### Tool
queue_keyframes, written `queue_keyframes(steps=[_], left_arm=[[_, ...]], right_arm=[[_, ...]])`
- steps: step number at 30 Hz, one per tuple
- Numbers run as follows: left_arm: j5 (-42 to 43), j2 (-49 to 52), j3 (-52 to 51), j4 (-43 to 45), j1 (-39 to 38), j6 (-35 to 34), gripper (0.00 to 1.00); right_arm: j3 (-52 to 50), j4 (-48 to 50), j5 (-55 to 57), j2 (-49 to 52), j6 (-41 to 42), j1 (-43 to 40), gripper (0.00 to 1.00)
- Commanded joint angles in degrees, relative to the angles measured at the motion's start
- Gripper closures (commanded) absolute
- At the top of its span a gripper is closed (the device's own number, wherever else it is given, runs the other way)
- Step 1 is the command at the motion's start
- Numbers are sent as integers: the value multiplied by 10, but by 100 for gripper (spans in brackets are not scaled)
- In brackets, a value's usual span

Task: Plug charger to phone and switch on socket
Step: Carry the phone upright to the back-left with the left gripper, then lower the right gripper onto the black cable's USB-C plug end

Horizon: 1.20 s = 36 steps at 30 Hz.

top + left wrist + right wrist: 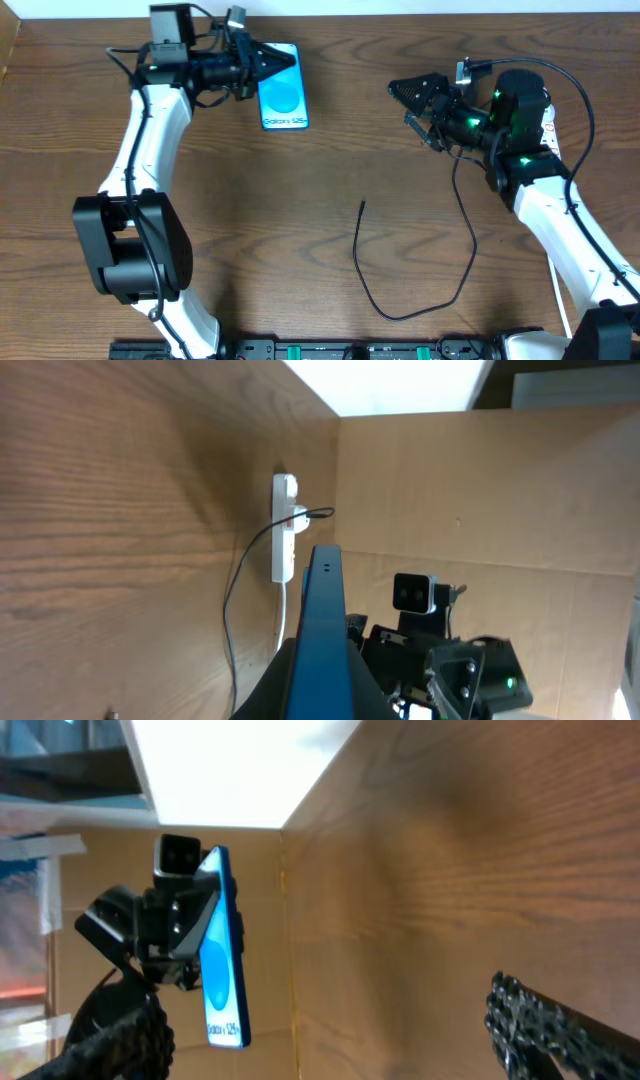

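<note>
Overhead, left fingers gripping phone, "Galaxy S25+", at 11 o'clock, right fingers wide, charger on open surface

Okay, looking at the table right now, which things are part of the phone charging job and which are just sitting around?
For the job:
slim blue-screened smartphone, held in the left gripper
long thin black charger cable
narrow white power strip with red markings

Just around:
brown wooden table
tan cardboard wall
</note>
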Motion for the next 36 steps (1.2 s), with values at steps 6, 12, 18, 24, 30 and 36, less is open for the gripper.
queue_keyframes(steps=[6, 12, 18, 24, 30, 36], left_arm=[[43, -14, 8, 1, 28, 35, 93], [43, -14, 8, 1, 30, 35, 93], [43, -14, 8, 1, 30, 35, 93], [43, -14, 8, 1, 30, 35, 93], [43, -14, 7, 1, 30, 35, 93], [38, -14, 7, 1, 30, 35, 93]], right_arm=[[163, -243, 71, -6, -159, 0, 1], [224, -371, 160, -5, -199, 34, 1], [224, -435, 233, 8, -199, 88, 3], [224, -502, 299, 68, -181, 146, 7], [224, -524, 330, 155, -156, 203, 8], [224, -555, 393, 234, -116, 244, 15]])
